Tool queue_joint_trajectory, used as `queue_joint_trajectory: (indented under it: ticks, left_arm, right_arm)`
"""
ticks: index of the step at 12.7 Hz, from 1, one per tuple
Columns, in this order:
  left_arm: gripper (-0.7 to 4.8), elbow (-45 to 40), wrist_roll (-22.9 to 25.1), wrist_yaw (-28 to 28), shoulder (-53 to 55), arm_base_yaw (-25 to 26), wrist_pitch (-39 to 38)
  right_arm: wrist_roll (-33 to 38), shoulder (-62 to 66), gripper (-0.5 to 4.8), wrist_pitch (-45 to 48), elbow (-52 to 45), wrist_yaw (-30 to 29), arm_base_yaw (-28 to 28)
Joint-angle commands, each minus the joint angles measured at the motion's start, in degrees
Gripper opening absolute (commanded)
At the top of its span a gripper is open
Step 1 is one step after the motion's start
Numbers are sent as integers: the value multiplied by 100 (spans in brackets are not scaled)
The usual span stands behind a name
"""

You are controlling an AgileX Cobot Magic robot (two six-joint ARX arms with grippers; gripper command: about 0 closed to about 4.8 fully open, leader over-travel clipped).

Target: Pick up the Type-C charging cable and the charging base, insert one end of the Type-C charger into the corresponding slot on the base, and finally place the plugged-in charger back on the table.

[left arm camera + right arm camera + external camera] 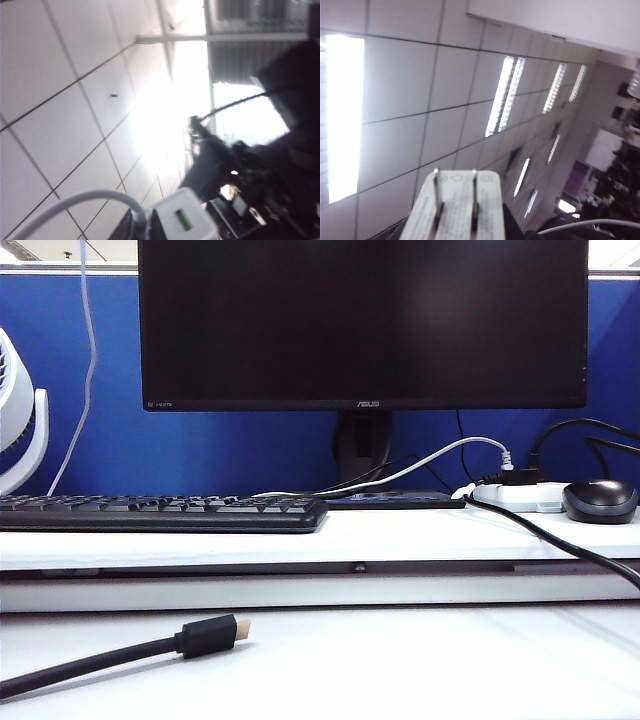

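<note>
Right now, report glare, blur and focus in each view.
Exterior view: evenly lit, sharp, monitor dark. Left wrist view: ceiling glare washes out the middle, blurred; charging base readable at the edge. Right wrist view: bright ceiling lights, charging base prongs slightly soft.

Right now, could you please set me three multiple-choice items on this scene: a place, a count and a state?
1. The black gold-tipped plug lies: A on the keyboard; B on the table below the shelf step; C beside the mouse.
2. Prongs on the charging base: A one; B two; C three.
3. The base's green port: A empty; B plugged; C taped.
B, exterior view; B, two stand on the base in the right pincer, held aloft; A, the Type-C charging cable in the shut left pincer ends beside it.
</note>
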Motion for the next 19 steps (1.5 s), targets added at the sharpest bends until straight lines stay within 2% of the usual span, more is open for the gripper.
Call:
queue_joint_trajectory:
  ticks: [1, 2, 4, 7, 8, 10, 12, 15, 17, 18, 19]
  left_arm:
    - [-6, 15, -807, -155, 15, -4, 713]
    - [-6, 15, -1165, -210, 173, -142, 981]
    - [-6, 15, -1213, -98, 203, -269, 1043]
    - [-6, 15, -1447, 9, 205, -302, 1228]
    - [-6, 15, -1550, 179, 203, -302, 1244]
    - [-6, 15, -1545, 289, 201, -297, 1272]
    - [-6, 15, -1331, 304, 181, -291, 1316]
    - [-6, 15, -741, 289, 186, -291, 1311]
    - [-6, 15, -662, 238, 186, -291, 1314]
    - [-6, 15, -575, -20, 186, -291, 1318]
    - [-6, 15, -452, 116, 186, -293, 1344]
  right_arm:
    - [153, -39, -2, 356, 20, 214, 4]
    - [153, -39, -2, 367, 20, 402, 83]
    - [153, -39, -2, 323, 17, 608, 232]
    - [153, -42, -2, 378, 22, 608, 330]
    - [153, -42, -2, 398, 22, 597, 525]
    - [153, -63, -2, 396, 22, 352, 640]
    - [153, -138, -2, 356, 24, 378, 595]
    - [153, -232, -2, 369, 24, 455, 597]
    - [153, -275, -2, 369, 24, 435, 595]
    - [153, -289, -2, 402, 24, 431, 595]
    - [153, -291, -2, 372, 24, 282, 597]
